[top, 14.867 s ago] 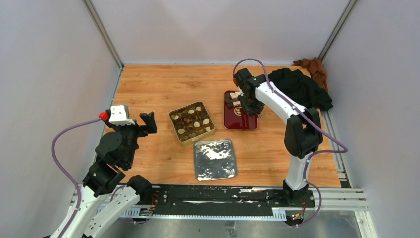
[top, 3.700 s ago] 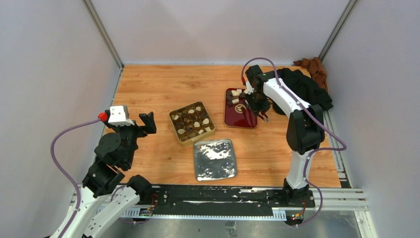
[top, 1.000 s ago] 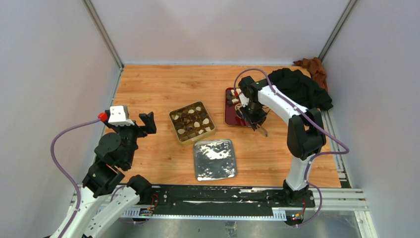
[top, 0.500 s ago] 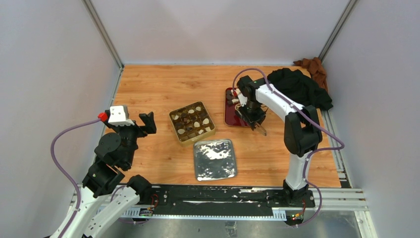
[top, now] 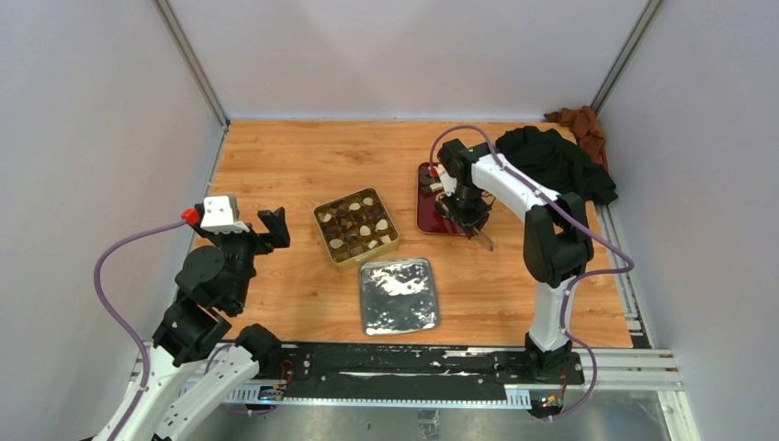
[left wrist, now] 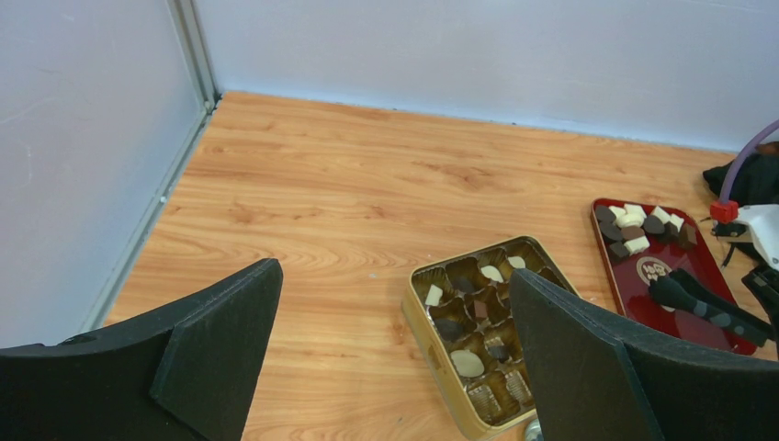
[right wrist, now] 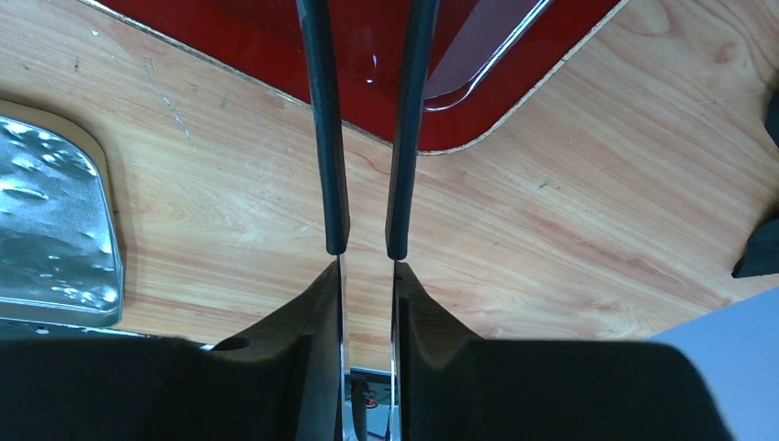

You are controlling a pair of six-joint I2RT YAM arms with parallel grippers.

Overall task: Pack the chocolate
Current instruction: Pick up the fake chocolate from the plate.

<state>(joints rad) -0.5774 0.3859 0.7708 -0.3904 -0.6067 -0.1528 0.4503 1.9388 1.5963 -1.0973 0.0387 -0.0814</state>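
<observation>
Cream and dark chocolate chunks [left wrist: 634, 230] lie at the far end of the red tray [left wrist: 703, 271], and more chocolate [left wrist: 468, 363] sits in the cups of the gold tin [top: 356, 222]. My right gripper [right wrist: 367, 271] is shut on metal tongs [right wrist: 363, 138] with black-sleeved arms. The arms reach over the red tray [top: 432, 220] and leave the wrist view at the top, so their tips and anything between them are hidden there. My left gripper [left wrist: 395, 349] hangs open and empty at the left, well short of the tin.
A crinkled silver lid [top: 398, 294] lies in front of the tin. Black cloth [top: 551, 161] and brown cloth [top: 579, 124] are bunched at the back right corner. Walls enclose the wooden table on three sides.
The right arm has shifted slightly toward the front over the red tray with the tongs, and the tongs' arms have drawn closer together. The left arm has not moved.
</observation>
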